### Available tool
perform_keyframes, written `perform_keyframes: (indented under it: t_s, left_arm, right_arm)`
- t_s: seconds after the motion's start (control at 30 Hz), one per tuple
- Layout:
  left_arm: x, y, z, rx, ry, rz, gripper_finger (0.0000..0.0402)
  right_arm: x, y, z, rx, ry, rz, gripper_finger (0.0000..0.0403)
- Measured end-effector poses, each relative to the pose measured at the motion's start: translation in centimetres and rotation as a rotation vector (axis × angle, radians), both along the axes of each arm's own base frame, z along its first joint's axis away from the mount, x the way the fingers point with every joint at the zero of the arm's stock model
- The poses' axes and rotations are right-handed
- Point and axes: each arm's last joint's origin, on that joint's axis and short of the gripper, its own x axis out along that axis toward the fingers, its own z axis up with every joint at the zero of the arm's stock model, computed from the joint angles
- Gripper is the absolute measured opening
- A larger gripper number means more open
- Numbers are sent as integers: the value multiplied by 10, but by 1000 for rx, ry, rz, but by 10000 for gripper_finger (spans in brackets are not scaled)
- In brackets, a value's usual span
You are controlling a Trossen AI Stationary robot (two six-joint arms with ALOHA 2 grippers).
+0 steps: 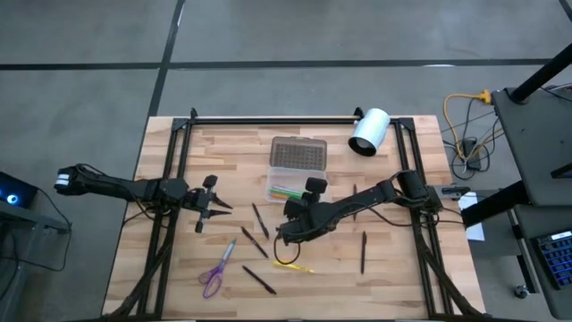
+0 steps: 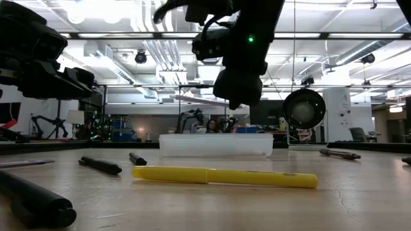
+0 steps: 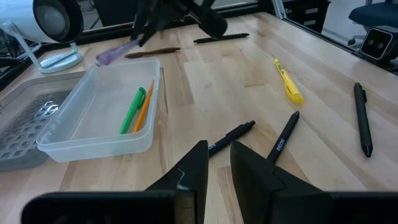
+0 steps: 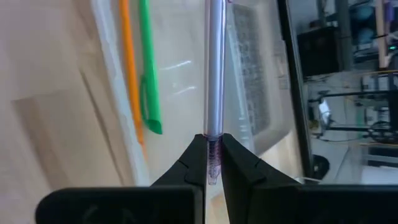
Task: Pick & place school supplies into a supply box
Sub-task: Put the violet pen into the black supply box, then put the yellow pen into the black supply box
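One gripper — right — pinches lilac pen aloft.

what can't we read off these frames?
- High view: the lilac pen in the right gripper is hidden under the arm.
- Low view: the box contents are unreadable through its wall.
- Left wrist view: print on the black pens is too small.
- High view: the left gripper is too small to judge its gap.

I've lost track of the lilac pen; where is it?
Right pincer grips the lilac pen, above the clear box holding green and orange pens.
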Motion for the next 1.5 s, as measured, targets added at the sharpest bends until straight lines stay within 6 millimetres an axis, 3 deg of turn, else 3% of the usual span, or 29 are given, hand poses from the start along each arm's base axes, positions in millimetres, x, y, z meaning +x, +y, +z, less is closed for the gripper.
perform_keyframes:
  t_s: [0.67,1.03,1.5]
  left_arm:
    - [0,0,0,0,0,0,54]
    - [0,0,0,0,0,0,54]
    - [0,0,0,0,0,0,54]
  right_arm:
    - [-2,-2,-3,6,-28,-43,112]
    - [-1,0,-2,29,-30,-41,101]
    - [4,16,9,388,-3,-52,85]
